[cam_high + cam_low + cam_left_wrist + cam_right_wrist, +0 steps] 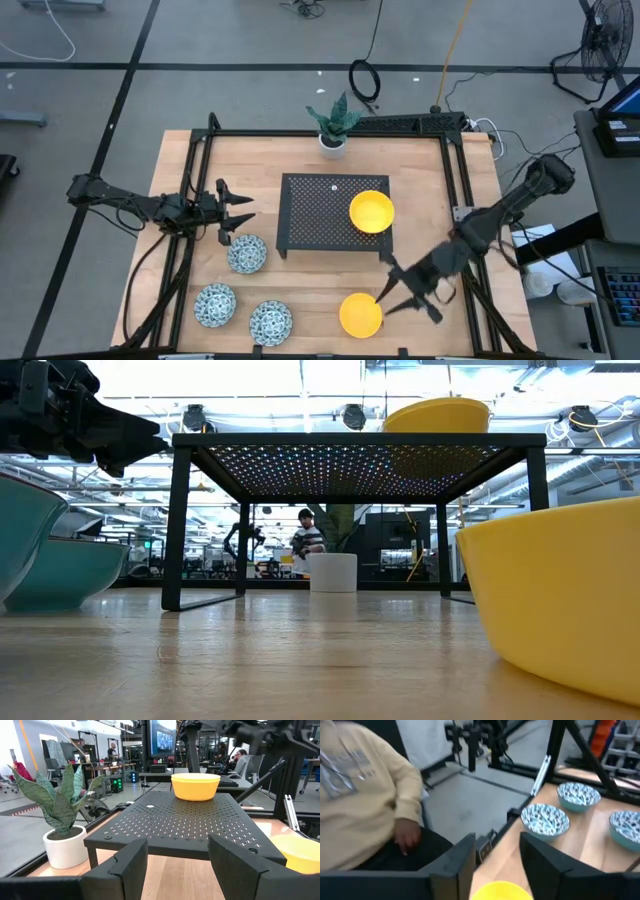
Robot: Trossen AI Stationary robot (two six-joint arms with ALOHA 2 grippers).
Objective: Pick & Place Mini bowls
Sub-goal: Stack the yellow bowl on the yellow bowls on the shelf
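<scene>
Left gripper (240, 213) at 9 o'clock of the table (310, 310), released, fingers spread with nothing between them, hovering just above and beside the nearest patterned bowl (246, 253). Same spread fingers (127, 865) visible in the left wrist view, pointing toward the rack (185, 822).

Three patterned bowls clustered at 7 o'clock on the wood: one at (246, 253), second (214, 304) lower and further left, third (271, 322) near the front edge. All three apart from each other, upright. Also seen from the right wrist view: (545, 819), (578, 796), (625, 827).

Black perforated rack (325, 215) at centre. Plant pot (332, 140) at 12 o'clock, just behind the rack, white with green leaves.

Yellow bowl (371, 212) upright on the rack top, toward its 3 o'clock side; in the low view (437, 414) sits above the mesh, and in the left wrist view (195, 786) rests at the far end of the rack.

Second yellow bowl (360, 314) on the table at 5 o'clock, near the front edge; large at the side of the low view (560, 590).

Right gripper (388, 296) at 5 o'clock, released, fingers spread, tips well above that bowl, not touching it. Right wrist view: spread fingers (462, 857) with yellow rim (502, 890) between them.

Person in a cream sleeve (365, 785) beyond the table edge in the right wrist view.
</scene>
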